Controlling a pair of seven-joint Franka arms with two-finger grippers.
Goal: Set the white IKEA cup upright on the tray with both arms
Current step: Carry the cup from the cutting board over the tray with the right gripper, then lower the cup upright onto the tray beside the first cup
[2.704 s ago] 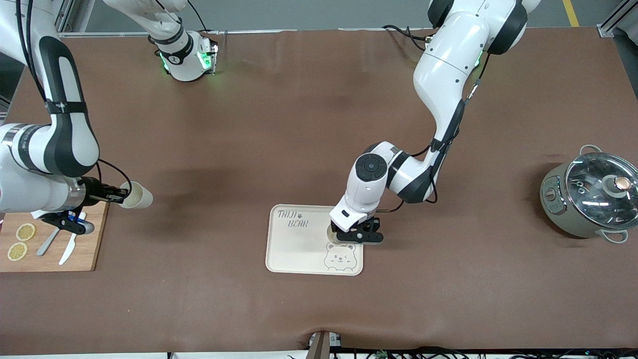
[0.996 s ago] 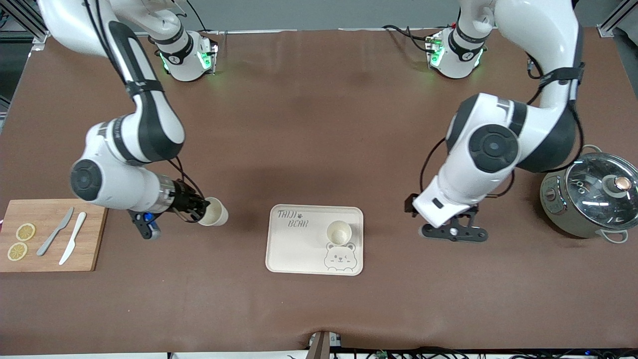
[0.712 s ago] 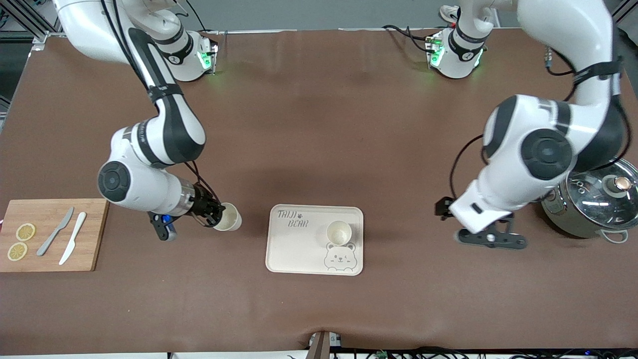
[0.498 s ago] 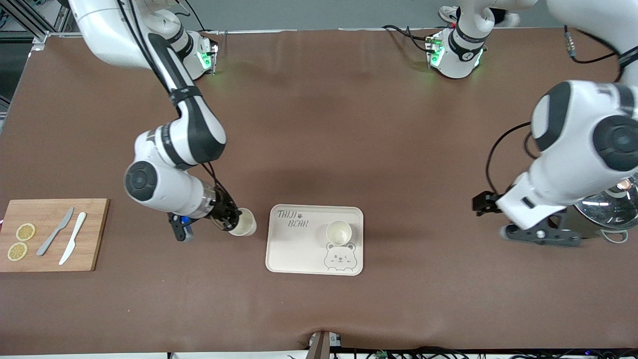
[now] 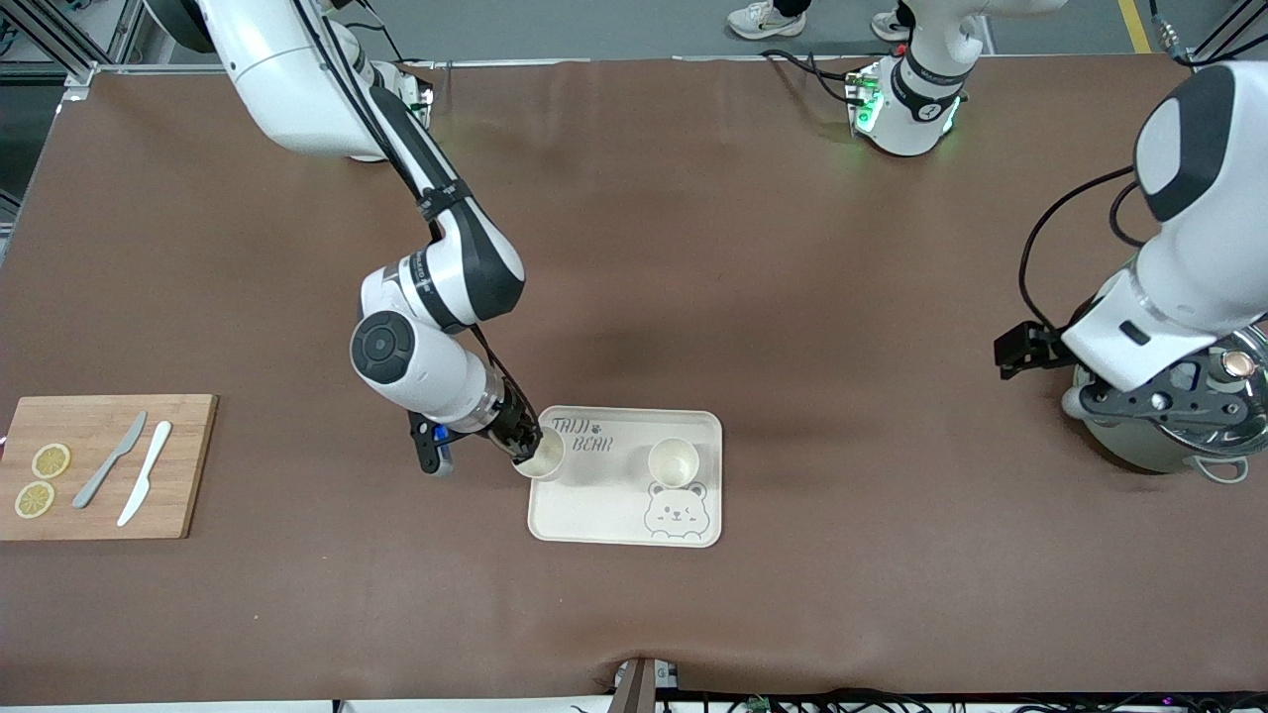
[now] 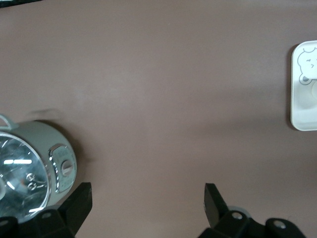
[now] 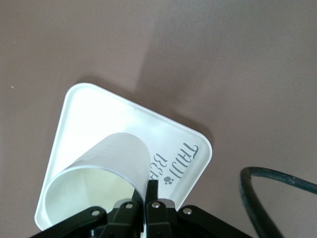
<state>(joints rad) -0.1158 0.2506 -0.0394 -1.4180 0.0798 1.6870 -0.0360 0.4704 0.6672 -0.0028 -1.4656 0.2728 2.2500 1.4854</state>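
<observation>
Glossy white shells with black joint bands are seen on both arms (image 5: 436, 287), plus black cables, green-lit bases.

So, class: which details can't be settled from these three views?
- Whether the held cup touches the tray: the right gripper covers it in the front view, and its base faces away in the right wrist view.
- Left gripper over the pot: fingertips cut off by the left wrist view's edge.

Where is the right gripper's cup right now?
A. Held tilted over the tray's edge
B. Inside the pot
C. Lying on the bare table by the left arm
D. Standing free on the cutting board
A: the right gripper pinches the cup by its rim, tilted, over the tray edge near the lettering.
</observation>
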